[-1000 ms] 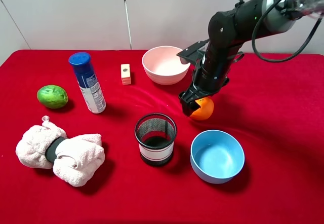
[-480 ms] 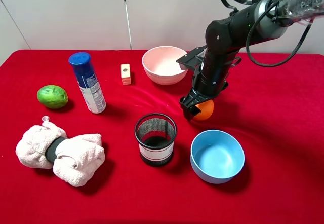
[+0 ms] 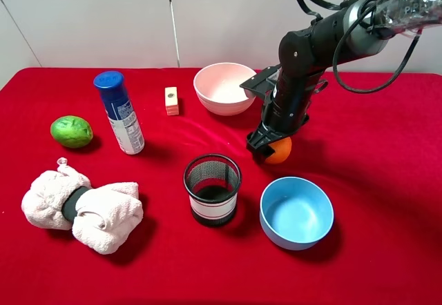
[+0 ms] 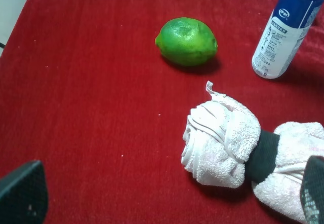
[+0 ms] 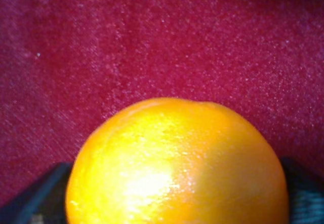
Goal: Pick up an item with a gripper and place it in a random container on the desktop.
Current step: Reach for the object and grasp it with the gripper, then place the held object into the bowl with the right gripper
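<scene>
At your far left the red velvety table [image 3: 387, 181] has a glossy, dimpled green lime [image 3: 71, 131] near its edge. In front of the lime is a nubby white towel roll [image 3: 81, 208] cinched by a dark band. Your left fingers [image 4: 23, 193] hang over that corner, spread wide with nothing between them. Next come an upright blue-capped spray can [image 3: 119, 112] and, further back, a small wooden block [image 3: 171, 101].

At the middle the smooth, wide pink bowl [image 3: 225, 87] sits near the back edge with bare cloth around it. The black mesh cup [image 3: 212, 189] stands well in front of it.

Just right of centre, your right fingers [image 3: 261, 141] are clamped on either side of the shiny orange [image 3: 277, 150]. It is low, between the pink bowl and the light blue bowl [image 3: 296, 212], and the mesh cup is close on its left. You cannot tell from here whether the orange touches the cloth or sits just above it. To the right of the arm the cloth is open.
</scene>
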`<state>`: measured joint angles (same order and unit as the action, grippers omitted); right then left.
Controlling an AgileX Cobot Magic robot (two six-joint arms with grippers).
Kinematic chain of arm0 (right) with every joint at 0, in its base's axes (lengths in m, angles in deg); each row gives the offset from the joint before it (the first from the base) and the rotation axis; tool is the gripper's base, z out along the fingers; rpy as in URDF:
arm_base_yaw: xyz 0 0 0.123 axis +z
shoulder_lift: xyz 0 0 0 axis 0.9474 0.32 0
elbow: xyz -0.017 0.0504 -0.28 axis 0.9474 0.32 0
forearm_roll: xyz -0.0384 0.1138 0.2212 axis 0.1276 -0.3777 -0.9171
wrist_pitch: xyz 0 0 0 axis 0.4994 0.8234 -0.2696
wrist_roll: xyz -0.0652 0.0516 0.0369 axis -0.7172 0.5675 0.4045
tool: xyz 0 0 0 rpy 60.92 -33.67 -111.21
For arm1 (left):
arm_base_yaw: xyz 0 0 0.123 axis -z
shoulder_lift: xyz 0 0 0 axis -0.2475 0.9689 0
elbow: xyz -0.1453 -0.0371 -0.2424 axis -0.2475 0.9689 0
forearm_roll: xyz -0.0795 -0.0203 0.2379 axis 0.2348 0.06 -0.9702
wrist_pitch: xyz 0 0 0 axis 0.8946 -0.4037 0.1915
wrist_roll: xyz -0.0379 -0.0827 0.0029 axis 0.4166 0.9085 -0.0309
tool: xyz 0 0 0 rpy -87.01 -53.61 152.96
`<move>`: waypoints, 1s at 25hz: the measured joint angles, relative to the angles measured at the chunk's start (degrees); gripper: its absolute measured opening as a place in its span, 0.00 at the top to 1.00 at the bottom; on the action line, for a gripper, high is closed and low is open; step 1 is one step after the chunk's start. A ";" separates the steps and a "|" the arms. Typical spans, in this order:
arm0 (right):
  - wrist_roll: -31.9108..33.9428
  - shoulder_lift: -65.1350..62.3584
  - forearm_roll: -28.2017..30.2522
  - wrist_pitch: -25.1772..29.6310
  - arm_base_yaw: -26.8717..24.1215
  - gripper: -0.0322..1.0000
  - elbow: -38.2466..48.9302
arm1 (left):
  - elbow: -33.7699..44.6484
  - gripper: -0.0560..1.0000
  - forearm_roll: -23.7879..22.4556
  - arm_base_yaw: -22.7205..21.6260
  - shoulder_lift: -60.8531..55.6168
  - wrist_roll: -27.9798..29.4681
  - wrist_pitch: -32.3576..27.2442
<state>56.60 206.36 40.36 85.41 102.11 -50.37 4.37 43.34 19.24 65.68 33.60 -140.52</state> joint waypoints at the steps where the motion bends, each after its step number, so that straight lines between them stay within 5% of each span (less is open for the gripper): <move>1: 0.00 0.00 0.00 0.00 0.00 0.43 0.00 | 0.00 0.01 0.00 0.00 0.00 0.00 0.00; 25: 0.24 -1.76 0.52 2.46 0.00 0.43 0.00 | 0.00 0.01 0.00 0.00 0.00 0.04 0.00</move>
<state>56.84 204.60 40.88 87.87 102.11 -50.37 4.37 43.34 19.24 65.68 33.64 -140.52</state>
